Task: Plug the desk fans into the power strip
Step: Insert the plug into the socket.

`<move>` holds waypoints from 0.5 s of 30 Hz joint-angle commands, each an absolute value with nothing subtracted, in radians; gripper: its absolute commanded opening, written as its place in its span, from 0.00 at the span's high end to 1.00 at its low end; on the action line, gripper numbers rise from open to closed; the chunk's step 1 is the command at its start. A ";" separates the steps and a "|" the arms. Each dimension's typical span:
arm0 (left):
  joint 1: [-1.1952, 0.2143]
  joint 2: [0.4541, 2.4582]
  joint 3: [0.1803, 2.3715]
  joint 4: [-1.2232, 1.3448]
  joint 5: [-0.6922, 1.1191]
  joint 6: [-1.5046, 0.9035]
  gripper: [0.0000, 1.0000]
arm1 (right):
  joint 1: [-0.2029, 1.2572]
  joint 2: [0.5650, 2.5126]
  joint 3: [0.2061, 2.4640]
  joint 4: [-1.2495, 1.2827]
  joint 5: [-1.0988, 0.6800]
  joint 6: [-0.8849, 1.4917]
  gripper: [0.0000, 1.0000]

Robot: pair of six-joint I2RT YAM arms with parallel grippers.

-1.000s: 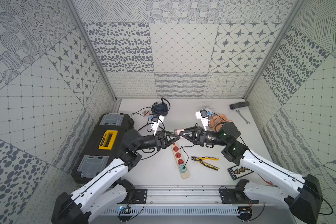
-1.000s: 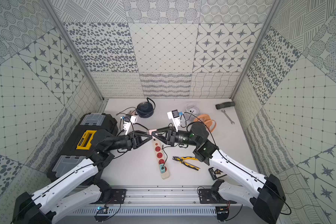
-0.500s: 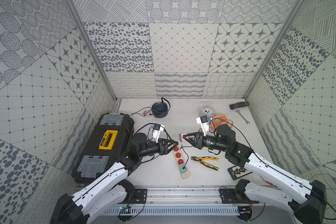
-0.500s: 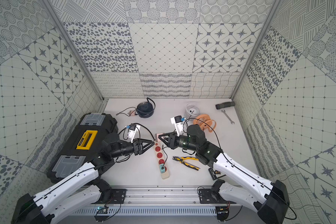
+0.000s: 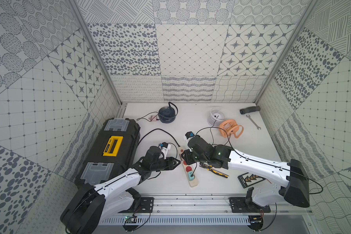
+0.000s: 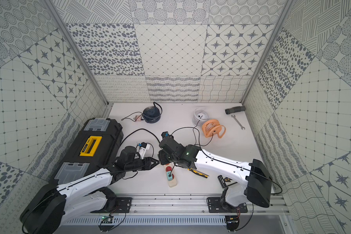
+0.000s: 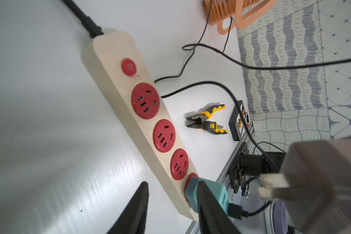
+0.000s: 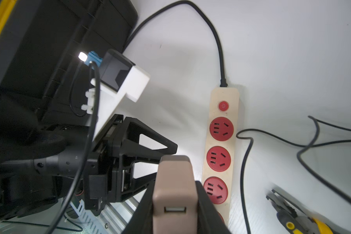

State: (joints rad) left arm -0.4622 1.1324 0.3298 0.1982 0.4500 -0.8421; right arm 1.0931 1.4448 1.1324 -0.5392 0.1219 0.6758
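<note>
Cream-beige power strip point(image 5: 188, 169) lies near-centre on the white table point(image 5: 162, 184), between my two grippers.
My right gripper point(image 5: 186, 158) pinches a pinkish-beige adapter plug point(image 8: 173, 178) over the strip's far half. My left gripper point(image 5: 175, 162), just left of the strip, is slightly spread and empty. A teal plug point(image 5: 190, 175) fills the nearest socket.

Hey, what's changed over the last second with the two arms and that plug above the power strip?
The left gripper let go of the pinkish adapter and drew back, jaws now open and empty. The right gripper, shut on the adapter, brought it down over the switch end of the power strip. Strip, teal charger in its end socket and pliers stayed put.
</note>
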 commanded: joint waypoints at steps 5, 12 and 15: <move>-0.387 1.323 0.300 0.483 0.513 -0.889 0.64 | 1.104 1.523 1.160 -0.580 0.236 0.749 0.95; -0.382 1.386 0.333 0.513 0.529 -0.872 0.61 | 1.103 1.589 1.166 -0.578 0.228 0.753 0.94; -0.382 1.417 0.350 0.524 0.551 -0.870 0.60 | 1.102 1.604 1.162 -0.577 0.227 0.755 0.93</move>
